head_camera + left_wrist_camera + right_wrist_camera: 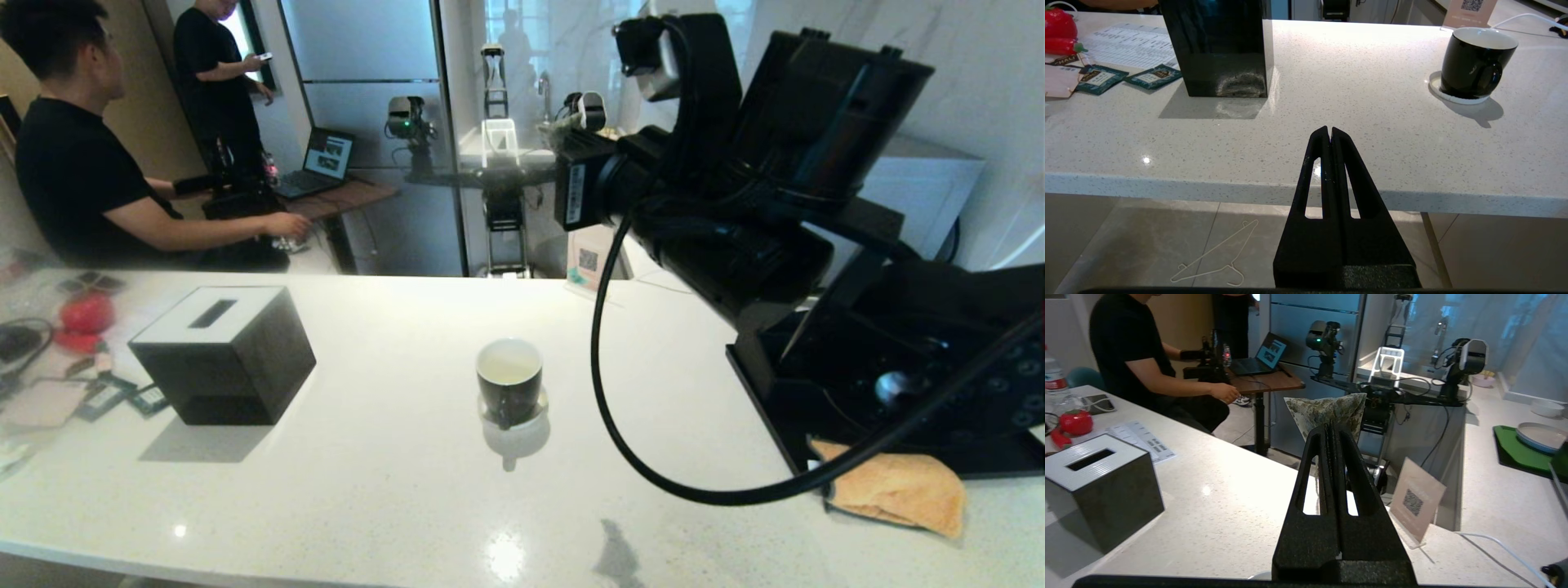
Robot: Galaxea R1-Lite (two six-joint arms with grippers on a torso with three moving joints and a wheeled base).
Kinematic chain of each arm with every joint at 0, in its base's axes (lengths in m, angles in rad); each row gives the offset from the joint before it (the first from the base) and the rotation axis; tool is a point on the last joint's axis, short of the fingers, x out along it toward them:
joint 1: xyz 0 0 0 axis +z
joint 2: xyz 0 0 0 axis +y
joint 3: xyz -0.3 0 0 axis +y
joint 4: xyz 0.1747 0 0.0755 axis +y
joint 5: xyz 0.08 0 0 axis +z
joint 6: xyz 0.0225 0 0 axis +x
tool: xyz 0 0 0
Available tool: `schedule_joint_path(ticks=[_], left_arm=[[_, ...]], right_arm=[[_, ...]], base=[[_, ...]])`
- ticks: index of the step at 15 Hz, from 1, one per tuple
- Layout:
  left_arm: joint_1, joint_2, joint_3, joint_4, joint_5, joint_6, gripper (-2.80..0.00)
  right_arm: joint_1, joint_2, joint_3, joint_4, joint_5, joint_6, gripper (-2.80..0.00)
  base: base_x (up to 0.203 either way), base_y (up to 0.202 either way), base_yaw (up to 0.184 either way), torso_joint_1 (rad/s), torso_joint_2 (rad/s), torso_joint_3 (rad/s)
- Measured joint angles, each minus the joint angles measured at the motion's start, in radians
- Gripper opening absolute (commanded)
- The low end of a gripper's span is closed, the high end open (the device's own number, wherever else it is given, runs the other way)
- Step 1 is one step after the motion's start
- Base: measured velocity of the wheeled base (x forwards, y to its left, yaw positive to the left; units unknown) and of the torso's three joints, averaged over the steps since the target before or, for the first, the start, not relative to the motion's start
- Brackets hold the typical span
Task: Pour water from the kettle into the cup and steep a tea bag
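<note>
Right gripper showed best in its own wrist view: fingers pressed together, clenched on the lower edge of the tea bag, a mottled grey-green pouch standing up above the fingertips. Below it lay the white counter, with a black tissue box near one end, its white top slotted. A card with a QR code stood at the counter's far edge. Beyond that edge a person in a black shirt sat at a small table with a laptop.

From the head, the right arm was raised high over the counter's right end, its cable looping down. The cup stood on a pale coaster about mid-counter, handle toward the near edge; its white inside was visible, but I could not tell whether it held liquid. The tissue box sat to the left, and farther left, at the left end, were a red object and some flat packets. At the right end lay a black tray with an orange cloth at its near edge. No kettle could be made out there.

From the left wrist, the left gripper hung just off the near edge, fingers pressed together on nothing. The cup appeared well away on its coaster, and two teal packets lay beside the tissue box.
</note>
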Motion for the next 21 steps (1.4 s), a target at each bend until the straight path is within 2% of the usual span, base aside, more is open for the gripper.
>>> schedule_joint_path(ticks=[7, 11, 15, 21], left_arm=[[0.0, 0.0, 0.0, 0.0, 0.0, 0.008, -2.8], [0.0, 0.0, 0.0, -0.025, -0.008, 0.057, -2.8], [0.0, 0.0, -0.031, -0.054, -0.059, 0.058, -2.8], [-0.001, 0.039, -0.098, -0.021, -0.068, 0.057, -2.8]], right_arm=[[0.085, 0.006, 0.004, -0.011, -0.005, -0.004, -2.8], [0.124, 0.006, 0.006, -0.021, -0.005, -0.021, -2.8], [0.141, 0.007, 0.007, -0.021, -0.005, -0.023, -2.8], [0.156, 0.008, -0.002, -0.02, 0.001, -0.022, -2.8]], base=[[0.0, 0.0, 0.0, 0.0, 0.0, 0.0], [0.0, 0.0, 0.0, 0.0, 0.0, 0.0], [0.0, 0.0, 0.0, 0.0, 0.0, 0.0], [0.0, 0.0, 0.0, 0.0, 0.0, 0.0]])
